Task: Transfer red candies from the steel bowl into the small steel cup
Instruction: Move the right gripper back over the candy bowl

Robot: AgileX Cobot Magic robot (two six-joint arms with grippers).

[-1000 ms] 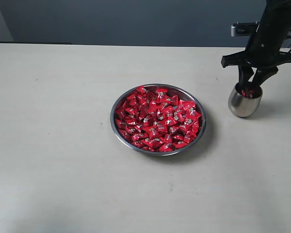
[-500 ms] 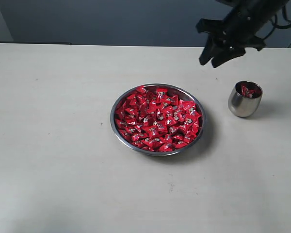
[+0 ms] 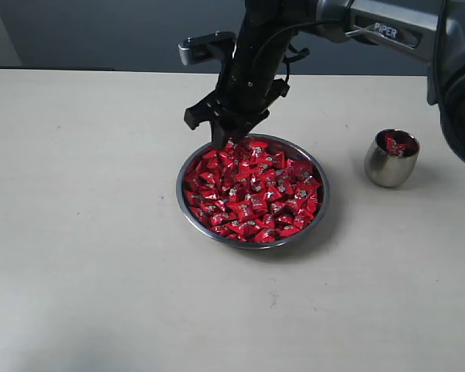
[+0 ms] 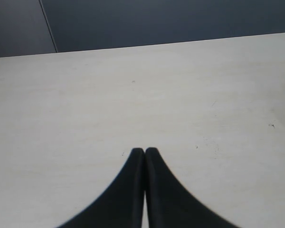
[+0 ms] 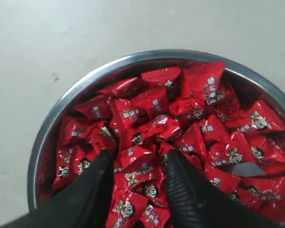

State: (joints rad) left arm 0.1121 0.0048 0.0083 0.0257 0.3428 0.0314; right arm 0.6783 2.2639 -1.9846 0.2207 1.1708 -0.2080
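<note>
Reaching down over the steel bowl (image 3: 179, 194) with the right jaws part open, both tips above the red candies (image 3: 252, 198) near the rim of the heap. Touches no wrappers with either black fingertip (image 5: 97, 175); brackets no candies in the gap, clamps none. Shows the left jaws shut tight, tip against tip, gripping nothing, with only bare bench below and ahead of them.

Places the bowl directly under the right jaws, heaped full. Places the small steel cup (image 3: 387, 169) well off to one side of those jaws, upright, apart from the bowl, with a few red candies inside.

Sets everything on a pale, off-white bench (image 3: 85, 256), faintly speckled, with a dark blue-grey wall (image 3: 101, 31) behind it.

Differs from a second ago: then dipping the right jaws into the mouth of the cup, half a second ago lifted clear in the air between cup and bowl, now across at the bowl and still above the candies. Leaves bowl and cup exactly where they stood.
</note>
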